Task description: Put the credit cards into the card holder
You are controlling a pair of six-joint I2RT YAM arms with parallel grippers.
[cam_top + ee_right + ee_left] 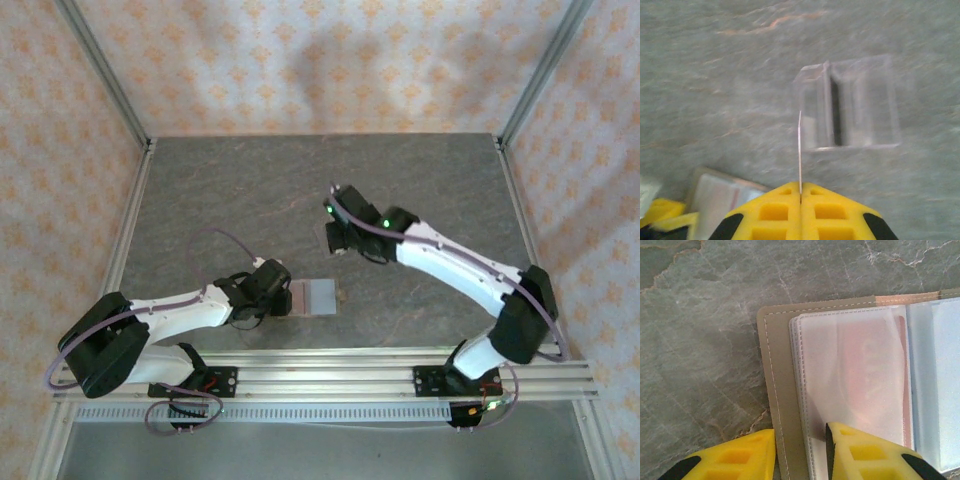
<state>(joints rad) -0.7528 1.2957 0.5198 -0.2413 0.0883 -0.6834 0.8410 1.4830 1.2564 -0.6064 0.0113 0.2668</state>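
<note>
Now: card pinched, holder lying open

Nearest, the left gripper (pixel 800 442) sets part-spread fingers astride the edge of the open holder (pixel 776 365), flat on the table (pixel 250 190). Farther out, the right gripper (pixel 800 194) pinches a card (pixel 799 150) edge-on near the clear stand (pixel 862 105).

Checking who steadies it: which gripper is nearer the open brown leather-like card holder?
Left. The left gripper sits over the card holder's edge; the right gripper, pinching a thin card, hovers by the clear slotted plastic stand.
</note>
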